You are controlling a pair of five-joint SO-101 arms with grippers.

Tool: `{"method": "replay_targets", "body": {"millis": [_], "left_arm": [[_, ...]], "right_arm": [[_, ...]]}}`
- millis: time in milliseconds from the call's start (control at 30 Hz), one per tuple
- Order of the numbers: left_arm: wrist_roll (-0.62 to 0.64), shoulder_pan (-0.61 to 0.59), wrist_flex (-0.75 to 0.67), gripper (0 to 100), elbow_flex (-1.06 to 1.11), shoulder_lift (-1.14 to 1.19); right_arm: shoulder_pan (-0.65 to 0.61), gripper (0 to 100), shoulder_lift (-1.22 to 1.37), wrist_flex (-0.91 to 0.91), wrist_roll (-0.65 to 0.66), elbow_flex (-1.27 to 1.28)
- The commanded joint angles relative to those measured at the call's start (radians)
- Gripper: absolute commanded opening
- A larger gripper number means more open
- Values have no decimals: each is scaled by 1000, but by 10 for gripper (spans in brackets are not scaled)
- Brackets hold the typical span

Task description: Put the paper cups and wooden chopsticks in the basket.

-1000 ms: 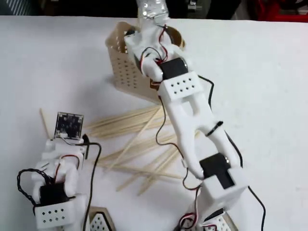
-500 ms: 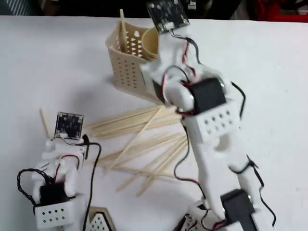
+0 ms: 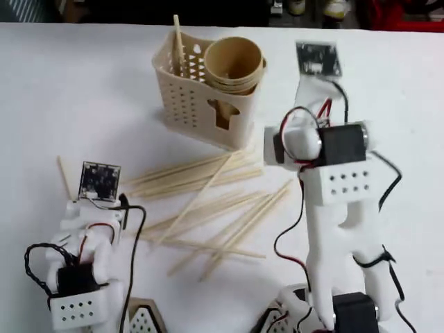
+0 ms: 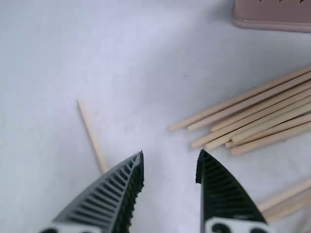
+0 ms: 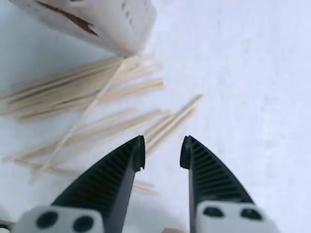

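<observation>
Basket (image 3: 184, 107): cream plastic, perforated walls, upright on the white table (image 3: 83, 83), far side from the arms.

Cups (image 3: 236, 59): tan paper, nested in a stack, standing mouth-up in one end of the basket, rims above its wall.

One chopstick (image 3: 178, 45) stands upright in the other end of the basket, poking well above the rim.

Chopsticks (image 3: 201, 201): pale bare wood, thin and straight. They lie loose on the table in front of the basket, between the two arms. One bundle is roughly parallel near the basket's foot; others are fanned and crossed below it. A stray stick (image 4: 91, 136) lies apart from the pile, just beside the left gripper.

Left gripper (image 4: 170, 160): jaws wide apart, nothing between them, low over bare table next to the stray stick.

Right gripper (image 5: 163, 145): jaws parted by a moderate gap, holding nothing, above the table by the far right ends of the fanned sticks.
</observation>
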Motion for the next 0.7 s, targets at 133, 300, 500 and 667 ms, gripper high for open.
{"method": "replay_targets", "body": {"millis": [133,300,500,667], "left_arm": [[-5,-8,-17,188,-8,-10],[-5,-8,-17,188,-8,-10],[-5,-8,-15,188,-8,-10],[-5,-8,-15,188,-8,-10]], "right_arm": [[44,131,-24,-289,-109,351],[44,142,56,-381,-175,450],[45,219,278,-412,-199,430],[67,219,423,-481,-213,384]]}}
